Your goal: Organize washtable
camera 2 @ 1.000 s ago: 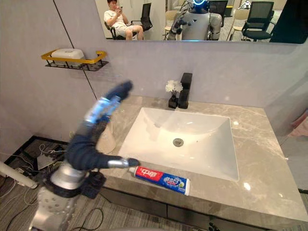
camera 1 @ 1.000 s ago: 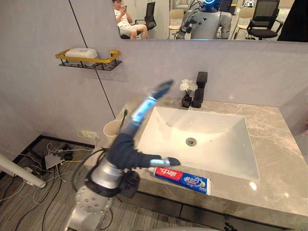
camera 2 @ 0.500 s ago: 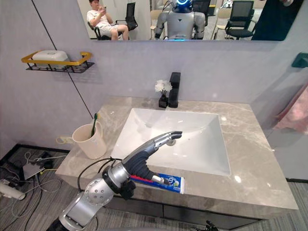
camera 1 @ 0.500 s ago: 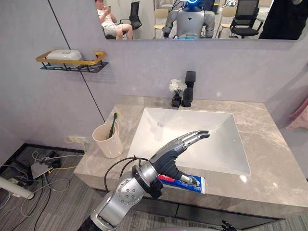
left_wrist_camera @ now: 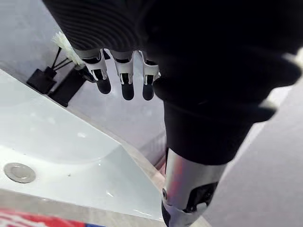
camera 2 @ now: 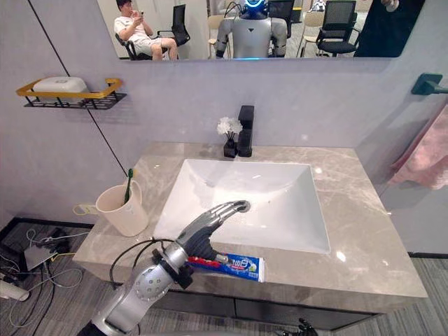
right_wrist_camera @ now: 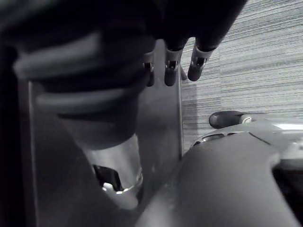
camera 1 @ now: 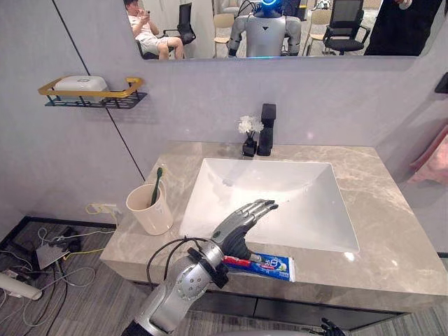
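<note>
A red, white and blue toothpaste tube (camera 1: 267, 264) lies flat on the marble counter's front edge, before the sink. My left hand (camera 1: 240, 224) hovers just above its left end, open, fingers straight and pointing over the basin (camera 1: 210, 203); whether it touches the tube I cannot tell. The left wrist view has the straight fingers (left_wrist_camera: 124, 80) and a strip of the tube (left_wrist_camera: 28, 220). A beige cup (camera 1: 149, 210) holding a green toothbrush (camera 1: 155, 195) stands on the counter's left side. My right hand (right_wrist_camera: 198, 64) hangs low by the cabinet front, fingers relaxed, holding nothing.
A black faucet (camera 1: 266, 130) and a small vase of white flowers (camera 1: 248, 137) stand behind the sink. A yellow wall shelf (camera 1: 91, 91) with a white soap box is on the left. A pink towel (camera 1: 432, 157) hangs at the right. Mirror above.
The camera has shifted. My left arm swung down from near the left wall, across the sink's front, and the hand has lowered over the toothpaste tube.
</note>
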You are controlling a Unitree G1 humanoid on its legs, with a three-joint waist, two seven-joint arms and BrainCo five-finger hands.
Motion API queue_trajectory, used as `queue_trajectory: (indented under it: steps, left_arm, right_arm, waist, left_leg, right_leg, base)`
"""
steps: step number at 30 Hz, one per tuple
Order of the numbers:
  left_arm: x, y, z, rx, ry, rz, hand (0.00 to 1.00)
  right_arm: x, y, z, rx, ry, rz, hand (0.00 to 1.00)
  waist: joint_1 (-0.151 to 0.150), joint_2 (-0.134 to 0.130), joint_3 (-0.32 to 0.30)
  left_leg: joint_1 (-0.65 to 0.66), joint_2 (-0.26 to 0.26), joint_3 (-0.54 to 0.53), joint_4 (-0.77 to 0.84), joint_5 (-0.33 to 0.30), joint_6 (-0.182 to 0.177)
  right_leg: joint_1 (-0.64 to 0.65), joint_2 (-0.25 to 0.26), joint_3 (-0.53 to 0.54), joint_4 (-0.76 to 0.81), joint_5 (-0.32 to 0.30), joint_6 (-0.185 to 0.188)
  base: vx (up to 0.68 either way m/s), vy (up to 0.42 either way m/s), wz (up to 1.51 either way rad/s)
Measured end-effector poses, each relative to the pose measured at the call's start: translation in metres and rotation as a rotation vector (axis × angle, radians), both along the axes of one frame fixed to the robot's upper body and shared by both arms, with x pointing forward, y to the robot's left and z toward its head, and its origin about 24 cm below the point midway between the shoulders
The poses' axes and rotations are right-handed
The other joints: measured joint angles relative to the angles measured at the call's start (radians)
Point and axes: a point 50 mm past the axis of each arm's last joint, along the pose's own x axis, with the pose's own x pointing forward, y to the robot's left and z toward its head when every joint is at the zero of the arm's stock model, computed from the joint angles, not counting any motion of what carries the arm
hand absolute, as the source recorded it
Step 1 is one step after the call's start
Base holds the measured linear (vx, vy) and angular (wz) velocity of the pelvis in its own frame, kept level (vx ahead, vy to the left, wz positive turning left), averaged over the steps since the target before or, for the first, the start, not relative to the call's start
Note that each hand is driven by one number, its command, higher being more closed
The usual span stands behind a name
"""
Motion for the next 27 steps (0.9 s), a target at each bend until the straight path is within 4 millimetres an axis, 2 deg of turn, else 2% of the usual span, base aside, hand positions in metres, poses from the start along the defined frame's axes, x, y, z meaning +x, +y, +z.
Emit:
queue_trajectory:
  steps: [10, 20, 27]
  left_arm:
    - [-0.014, 0.025, -0.014, 0.009, 0.074, 0.126, 0.00]
    - [-0.025, 0.034, -0.012, -0.014, 0.083, 0.173, 0.00]
    - [-0.025, 0.039, -0.012, -0.005, 0.082, 0.199, 0.00]
  right_arm:
    - [-0.001, 0.000, 0.000, -0.010, 0.011, 0.024, 0.00]
    - [-0.002, 0.001, -0.001, -0.018, 0.022, 0.050, 0.00]
    - [-0.002, 0.001, -0.001, -0.019, 0.023, 0.055, 0.00]
  waist:
    - [0.001, 0.001, 0.001]
    - [0.003, 0.006, 0.003]
    - [0.003, 0.006, 0.003]
  left_leg:
    - [0.001, 0.001, 0.002, 0.000, 0.000, 0.000]
    - [0.000, 0.000, 0.001, -0.002, 0.000, 0.000]
    - [-0.002, 0.000, 0.000, -0.006, 0.000, 0.000]
  right_leg:
    - [0.001, 0.000, 0.001, -0.001, 0.000, 0.000]
    - [0.002, 0.000, 0.000, 0.002, 0.000, 0.000]
    - [0.001, 0.000, -0.001, 0.003, -0.001, 0.001]
  base:
    - [-0.04, -0.005, 0.00]
    - [0.00, 0.000, 0.00]
    - [0.00, 0.000, 0.00]
